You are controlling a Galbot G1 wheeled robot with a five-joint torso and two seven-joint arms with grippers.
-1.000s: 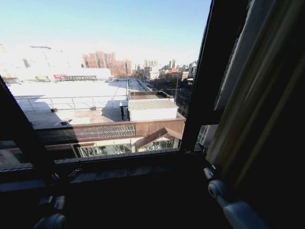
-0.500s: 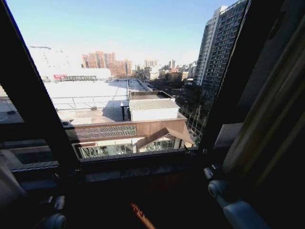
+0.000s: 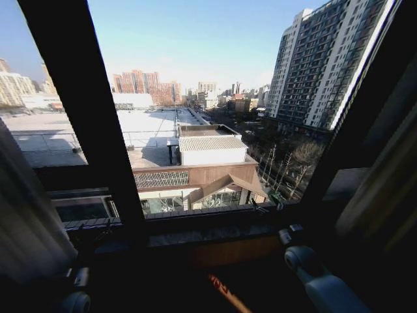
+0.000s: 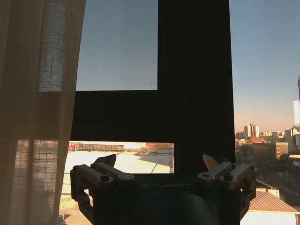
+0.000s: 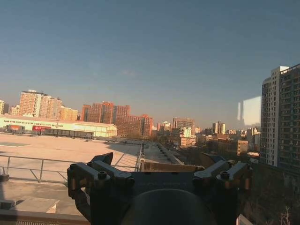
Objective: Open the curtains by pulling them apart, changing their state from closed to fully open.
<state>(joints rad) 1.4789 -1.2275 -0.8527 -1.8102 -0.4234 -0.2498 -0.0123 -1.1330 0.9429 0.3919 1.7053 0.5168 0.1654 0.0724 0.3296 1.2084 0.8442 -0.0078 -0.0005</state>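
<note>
A: Starting at the far left, what is hanging there?

B: 1 panel of the curtains (image 3: 29, 215) is bunching against the left edge of the window, sheer and pleated. In the left wrist view it (image 4: 35, 112) is letting the daylight glow through beside the dark window frame (image 4: 194, 86).

A: And the left gripper?

B: The left gripper (image 4: 159, 164) is pointing at that frame with its fingers spread apart, holding nothing. The left arm (image 3: 75, 301) is sitting low by the sill.

A: What is showing in the middle?

B: The glass is lying uncovered, with a rooftop building (image 3: 210, 149) and city blocks beyond it.

A: Then the right side?

B: The right gripper (image 5: 159, 165) is facing the open pane, fingers apart and empty. The right arm (image 3: 322, 287) is sitting low, and the other curtain panel (image 3: 384, 189) is hanging bunched at the right edge.
</note>
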